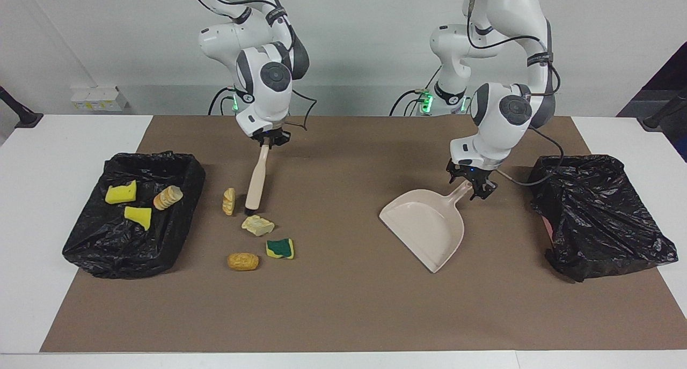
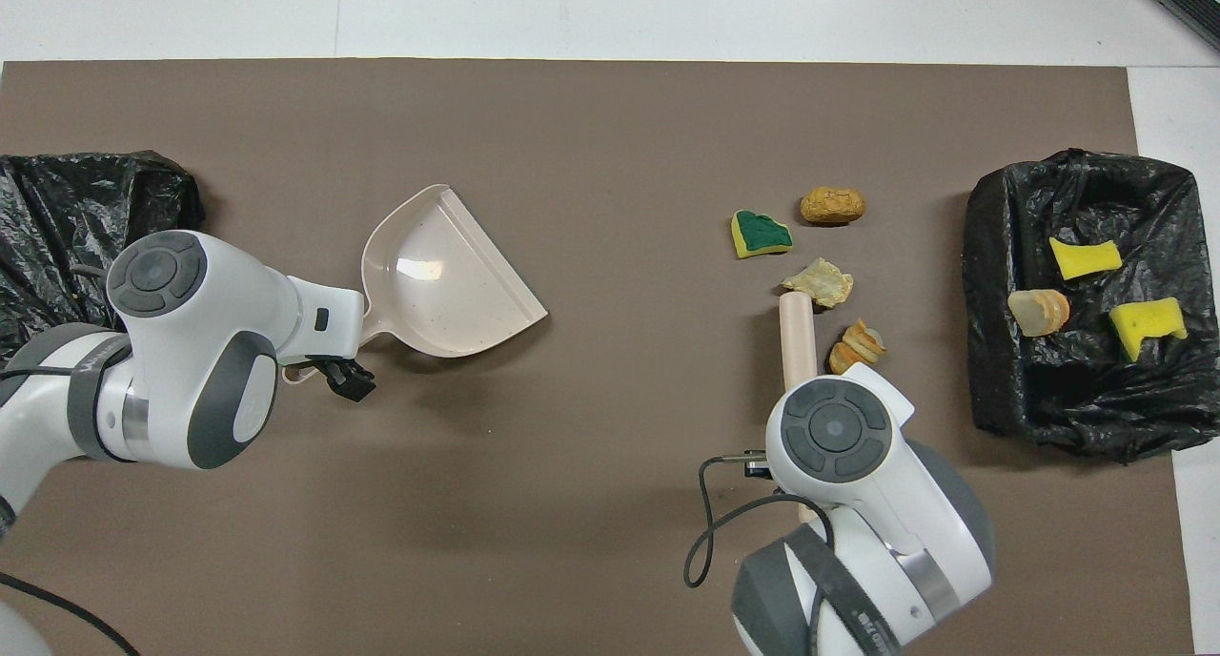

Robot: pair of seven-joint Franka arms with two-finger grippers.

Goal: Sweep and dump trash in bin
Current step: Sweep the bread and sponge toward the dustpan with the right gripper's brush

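Observation:
Several scraps of trash lie on the brown mat: a striped bread chunk [image 1: 229, 201], a pale chunk [image 1: 257, 225], a green-and-yellow sponge [image 1: 280, 248] and a golden-brown roll [image 1: 242, 261]. My right gripper [image 1: 267, 139] is shut on the handle of the beige brush [image 1: 256, 178], whose head is held above the mat beside the striped chunk. The black-lined bin [image 1: 185, 162] at the right arm's end holds two yellow sponge bits [image 1: 121, 192] and a bread slice [image 1: 168, 197]. The beige dustpan [image 1: 426, 227] lies flat on the mat. My left gripper [image 1: 469, 184] is open, its fingers on either side of the dustpan's handle.
A second black-bagged container [image 1: 596, 213] sits at the left arm's end of the mat, its bag bunched over it. A cable runs from the left hand toward it. The brown mat [image 1: 343, 304] covers most of the white table.

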